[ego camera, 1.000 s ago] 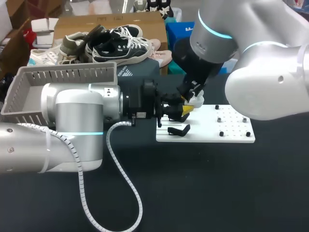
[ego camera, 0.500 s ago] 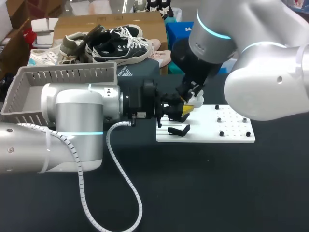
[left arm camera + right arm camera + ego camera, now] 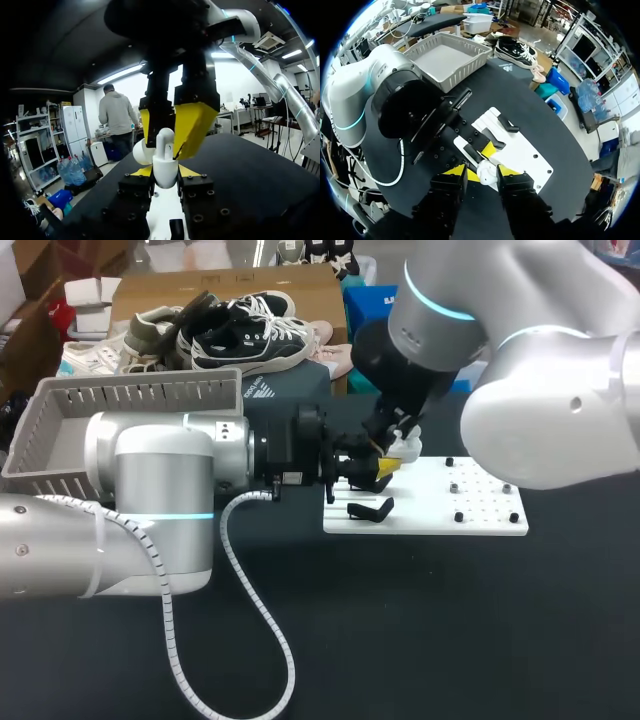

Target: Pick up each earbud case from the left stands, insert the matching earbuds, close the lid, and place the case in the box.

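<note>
Left jaws closed on the white earbud case point(image 3: 165, 174), held over the white stand board point(image 3: 480, 512). Right jaws, part open, are at the case's top. Grey box point(image 3: 130, 395) well apart.

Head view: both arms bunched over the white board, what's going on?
The left hand is shut on a white case, held just above the left end of the board. The right hand sits directly over the case, touching or nearly touching its top. Whether it holds an earbud is not clear from these views.
</note>
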Motion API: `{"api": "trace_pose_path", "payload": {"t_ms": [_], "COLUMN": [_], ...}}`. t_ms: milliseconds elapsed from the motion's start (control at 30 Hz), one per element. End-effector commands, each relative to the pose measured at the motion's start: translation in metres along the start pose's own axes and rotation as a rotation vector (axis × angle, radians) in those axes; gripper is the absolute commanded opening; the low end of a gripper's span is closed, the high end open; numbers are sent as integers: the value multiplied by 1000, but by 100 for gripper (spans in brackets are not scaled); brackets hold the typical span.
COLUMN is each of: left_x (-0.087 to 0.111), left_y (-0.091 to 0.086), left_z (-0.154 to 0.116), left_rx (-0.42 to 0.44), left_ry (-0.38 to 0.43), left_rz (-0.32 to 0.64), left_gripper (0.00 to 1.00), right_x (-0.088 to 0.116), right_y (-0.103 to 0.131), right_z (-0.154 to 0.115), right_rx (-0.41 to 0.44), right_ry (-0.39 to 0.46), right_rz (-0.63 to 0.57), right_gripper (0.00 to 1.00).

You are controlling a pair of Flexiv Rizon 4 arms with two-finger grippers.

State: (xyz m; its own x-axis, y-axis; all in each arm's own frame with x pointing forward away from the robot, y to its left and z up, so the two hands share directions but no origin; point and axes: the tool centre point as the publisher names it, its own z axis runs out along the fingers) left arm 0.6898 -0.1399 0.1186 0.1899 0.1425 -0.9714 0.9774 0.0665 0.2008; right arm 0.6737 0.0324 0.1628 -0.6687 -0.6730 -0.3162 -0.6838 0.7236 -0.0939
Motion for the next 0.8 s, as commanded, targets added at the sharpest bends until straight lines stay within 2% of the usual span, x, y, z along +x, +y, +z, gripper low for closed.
{"api": "trace_pose_path", "payload": {"t_ms": [33,800], "left_x": [0,0], "left_y": [0,0], "left_z": [0,0], "left_rx": [-2,-2], "left_ry": [-3,-3], "left_rz": [2,2], "left_gripper": [0,0], "right_x": [-2,-2], "right_y": [0,0], "right_z": [1,-2], "right_rx": [-1,6], "right_ry": [4,5], "right_rz": [4,9], "right_gripper": [39,40]}}
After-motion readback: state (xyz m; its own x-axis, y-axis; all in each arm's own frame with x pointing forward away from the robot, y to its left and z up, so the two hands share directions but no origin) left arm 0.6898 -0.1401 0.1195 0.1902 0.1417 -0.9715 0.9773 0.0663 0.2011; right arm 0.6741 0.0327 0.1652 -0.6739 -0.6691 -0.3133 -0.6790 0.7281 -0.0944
